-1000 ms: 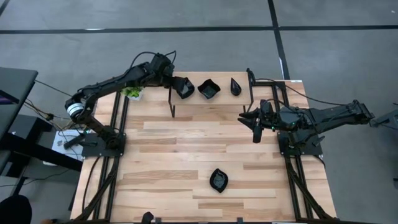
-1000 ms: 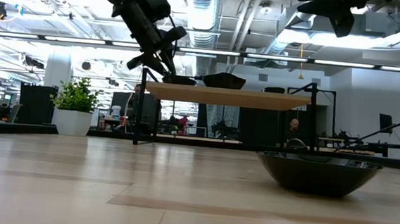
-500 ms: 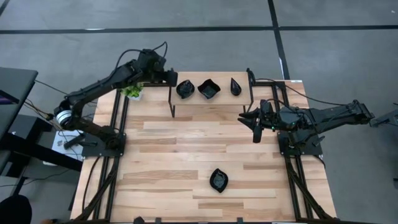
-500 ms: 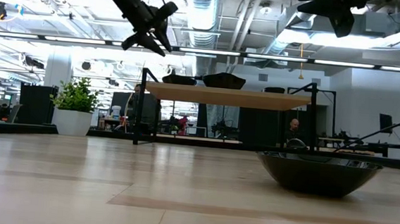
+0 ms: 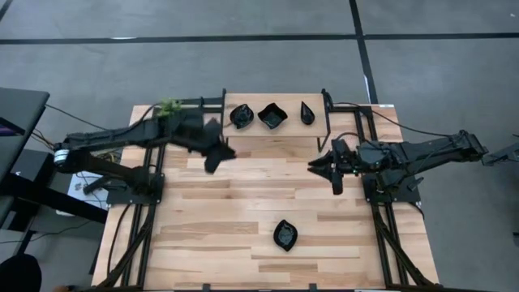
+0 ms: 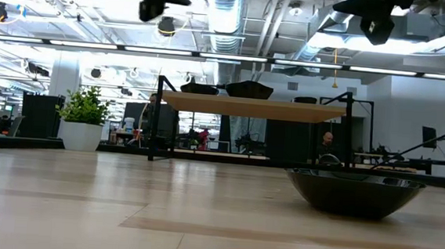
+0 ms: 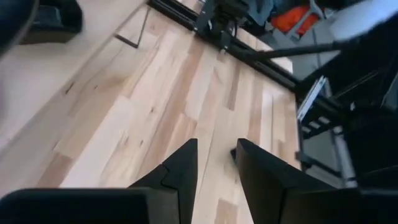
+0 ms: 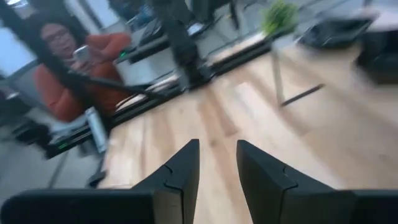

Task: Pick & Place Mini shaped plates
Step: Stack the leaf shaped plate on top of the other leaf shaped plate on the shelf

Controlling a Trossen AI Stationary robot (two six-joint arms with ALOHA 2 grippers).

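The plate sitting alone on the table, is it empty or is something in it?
Empty. The high view shows the lone plate on the table with only its glossy black inside.

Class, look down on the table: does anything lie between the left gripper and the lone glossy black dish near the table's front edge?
Nothing visible does. Only bare wooden table lies between the left gripper and the glossy black leaf-shaped dish; the right gripper hangs off to the side.

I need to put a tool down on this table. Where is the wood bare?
Bare: the near-left planks beside the lone glossy black dish, and the middle between the left claw and right claw. Crowded: the raised wooden shelf carrying three black dishes.
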